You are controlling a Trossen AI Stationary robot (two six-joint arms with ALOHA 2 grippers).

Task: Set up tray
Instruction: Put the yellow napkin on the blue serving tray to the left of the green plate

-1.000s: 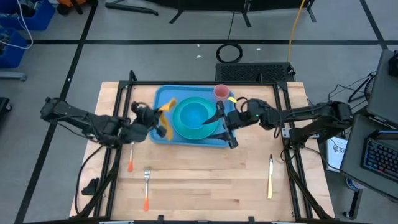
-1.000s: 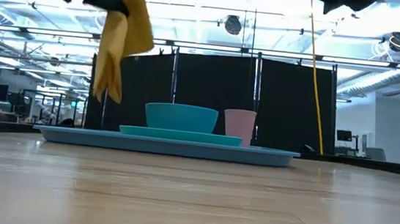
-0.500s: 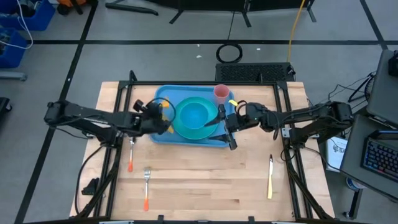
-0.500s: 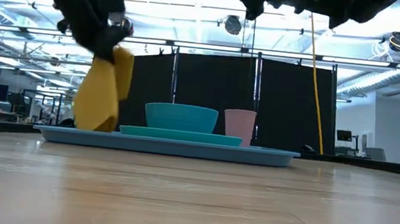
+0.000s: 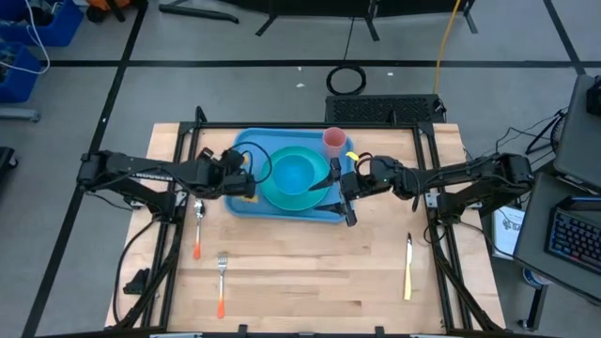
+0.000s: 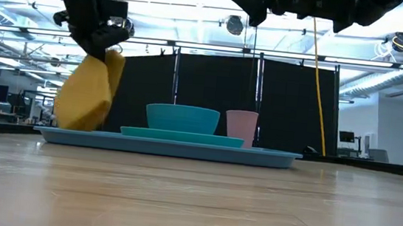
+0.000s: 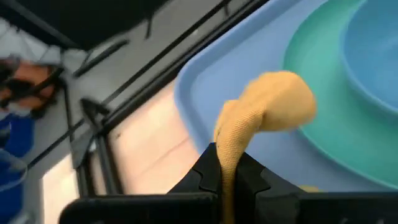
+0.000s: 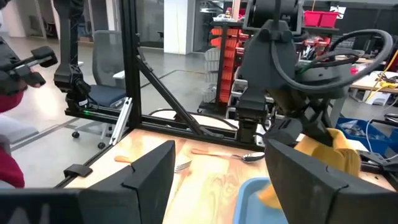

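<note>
Pinching the yellow napkin (image 7: 261, 118) tight, your left gripper (image 5: 246, 180) hung it over the light-blue tray's (image 5: 246, 143) near-left end, beside the teal plate (image 5: 319, 192). Your right gripper (image 5: 341, 193) stood spread and empty over the tray's opposite end.

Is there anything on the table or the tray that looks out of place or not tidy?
Only the yellow napkin: it hangs crumpled from the left gripper, jaws shut on it, over the tray's left end, not flat. Plate, bowl and pink cup sit neatly.
</note>
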